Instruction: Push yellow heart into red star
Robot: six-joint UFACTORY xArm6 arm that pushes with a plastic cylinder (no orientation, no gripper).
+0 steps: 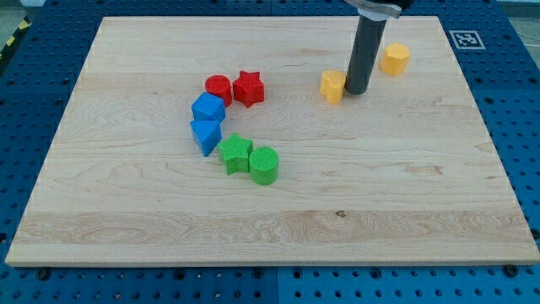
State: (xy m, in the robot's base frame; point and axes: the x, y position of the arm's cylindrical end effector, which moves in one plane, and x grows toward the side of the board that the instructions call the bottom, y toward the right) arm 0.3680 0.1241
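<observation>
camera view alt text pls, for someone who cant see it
My tip sits just at the view's right of the yellow heart, with the red star further toward the view's left on the wooden board. Red, blue and green blocks curve below the star; another yellow block lies at the view's upper right.

A pale wood bench [270, 219] w/ visible grain sits on a blue perforated base plate [34, 110], w/ a black-and-white marker tag [467, 39] at the view's top right & yellow-black hazard tape [12, 38] at the top left, evenly lit.
</observation>
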